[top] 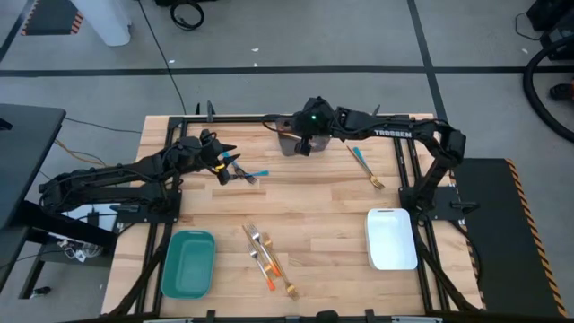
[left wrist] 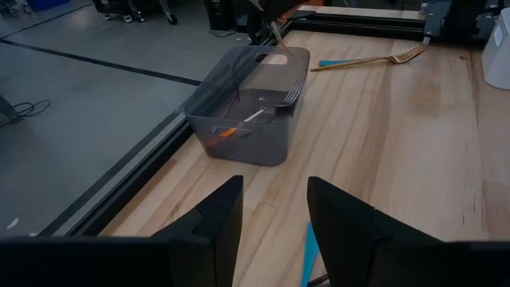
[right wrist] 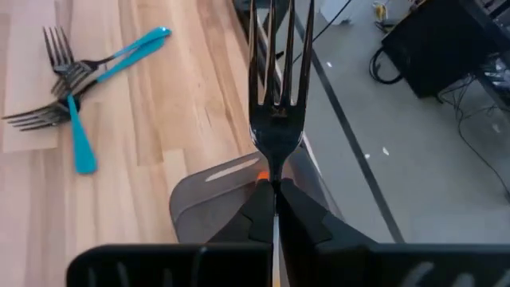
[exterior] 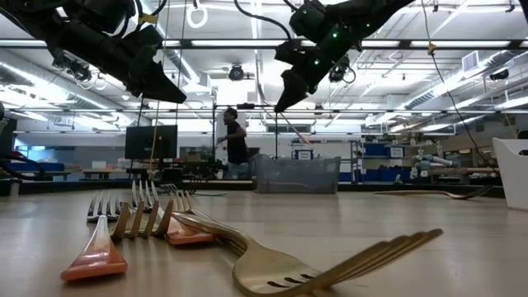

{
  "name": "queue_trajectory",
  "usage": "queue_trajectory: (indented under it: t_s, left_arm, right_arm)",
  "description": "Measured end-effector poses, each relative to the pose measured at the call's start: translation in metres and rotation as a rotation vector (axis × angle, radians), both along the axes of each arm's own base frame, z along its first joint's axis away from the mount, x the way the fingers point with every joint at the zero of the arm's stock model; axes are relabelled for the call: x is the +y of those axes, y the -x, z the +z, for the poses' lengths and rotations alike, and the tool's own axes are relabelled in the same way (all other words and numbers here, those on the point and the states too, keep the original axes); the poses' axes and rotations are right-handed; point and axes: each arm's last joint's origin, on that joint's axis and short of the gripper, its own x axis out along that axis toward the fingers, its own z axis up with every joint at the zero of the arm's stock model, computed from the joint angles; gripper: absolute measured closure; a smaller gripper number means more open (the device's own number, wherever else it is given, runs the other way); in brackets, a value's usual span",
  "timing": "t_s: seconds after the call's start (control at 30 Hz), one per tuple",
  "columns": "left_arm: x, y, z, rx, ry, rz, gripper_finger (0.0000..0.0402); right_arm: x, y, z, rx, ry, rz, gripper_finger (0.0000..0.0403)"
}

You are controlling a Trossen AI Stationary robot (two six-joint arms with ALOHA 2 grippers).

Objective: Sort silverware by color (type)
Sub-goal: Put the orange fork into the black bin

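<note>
Right hand [right wrist: 275,209] gripping an orange-handled fork [right wrist: 276,96] over the grey bin [top: 293,142]

It is pinching the fork tines-up above the bin at the worktop's [top: 323,206] far edge; the left hand [left wrist: 271,219] is hovering spread and empty over blue forks [top: 244,173] at far left.

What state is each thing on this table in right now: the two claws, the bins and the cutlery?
Right gripper: shut on a fork, above the grey bin.
Left gripper: open, empty, over the blue forks.
Grey bin: holds at least one fork.
Teal bin: empty.
White bin: empty.
Blue forks: lying crossed on the table.
Orange forks: in a loose pile on the table.
</note>
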Motion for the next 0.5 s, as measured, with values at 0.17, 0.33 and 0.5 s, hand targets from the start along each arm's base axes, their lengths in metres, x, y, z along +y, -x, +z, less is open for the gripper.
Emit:
queue_trajectory:
  t_s: [0.17,0.33,0.5]
  left_arm:
    - [0.000,0.000,0.000,0.001,0.001,0.000,0.0251]
    - [0.000,0.000,0.000,0.002,0.001,0.000,0.0251]
    - [0.000,0.000,0.000,0.002,0.001,0.000,0.0251]
  right_arm:
    - [-0.010,-0.006,-0.015,0.031,0.024,-0.016,0.0391]
    - [-0.023,-0.003,-0.021,0.052,0.026,-0.049,0.0391]
    - [-0.034,0.002,-0.026,0.074,0.022,-0.072,0.0391]
